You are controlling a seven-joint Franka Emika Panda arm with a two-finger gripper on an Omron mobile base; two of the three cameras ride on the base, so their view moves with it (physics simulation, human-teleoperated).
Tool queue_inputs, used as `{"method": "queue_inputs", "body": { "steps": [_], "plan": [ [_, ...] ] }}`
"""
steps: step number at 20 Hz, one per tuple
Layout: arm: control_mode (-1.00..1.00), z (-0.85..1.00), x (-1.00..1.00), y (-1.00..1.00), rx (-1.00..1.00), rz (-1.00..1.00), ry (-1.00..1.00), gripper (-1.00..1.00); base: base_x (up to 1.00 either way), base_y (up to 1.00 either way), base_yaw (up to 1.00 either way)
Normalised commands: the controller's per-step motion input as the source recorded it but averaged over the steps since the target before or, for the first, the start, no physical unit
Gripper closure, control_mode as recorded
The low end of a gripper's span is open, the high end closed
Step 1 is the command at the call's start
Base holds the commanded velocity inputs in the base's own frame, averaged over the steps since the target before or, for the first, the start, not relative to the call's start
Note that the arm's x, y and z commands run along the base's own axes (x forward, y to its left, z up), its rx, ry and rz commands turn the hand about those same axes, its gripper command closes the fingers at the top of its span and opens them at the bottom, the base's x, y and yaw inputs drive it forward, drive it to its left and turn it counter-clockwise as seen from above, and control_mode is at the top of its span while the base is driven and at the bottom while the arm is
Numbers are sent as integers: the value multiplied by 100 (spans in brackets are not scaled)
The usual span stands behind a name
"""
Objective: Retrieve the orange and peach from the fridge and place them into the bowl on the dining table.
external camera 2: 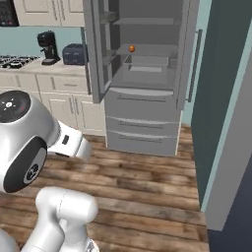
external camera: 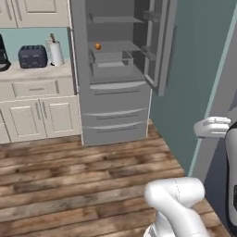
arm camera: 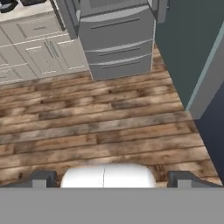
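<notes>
Jaws spread wide, holding nothing, over wooden floor (arm camera: 109, 131), fridge (arm camera: 118, 39) ahead

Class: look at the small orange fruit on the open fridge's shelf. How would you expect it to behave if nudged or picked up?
The orange looks round, so it would probably roll along the flat shelf if nudged. It looks small against the fridge, so it is likely light. Its curved surface may slip between flat fingers.

Open fridge (external camera: 115, 69) holds an orange (external camera: 97, 46) on its shelf
</notes>
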Motion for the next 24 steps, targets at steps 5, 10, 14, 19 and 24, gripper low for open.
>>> {"method": "queue_inputs", "body": {
  "steps": [5,10,14,19,24],
  "plan": [
    [100,0,0,0,0,0,0,-100,94,0,0],
    [100,0,0,0,0,0,0,-100,100,0,0],
    [100,0,0,0,0,0,0,-100,100,0,2],
    [100,0,0,0,0,0,0,-100,89,0,3],
    [100,0,0,0,0,0,0,-100,55,-5,0]
  ]
}}
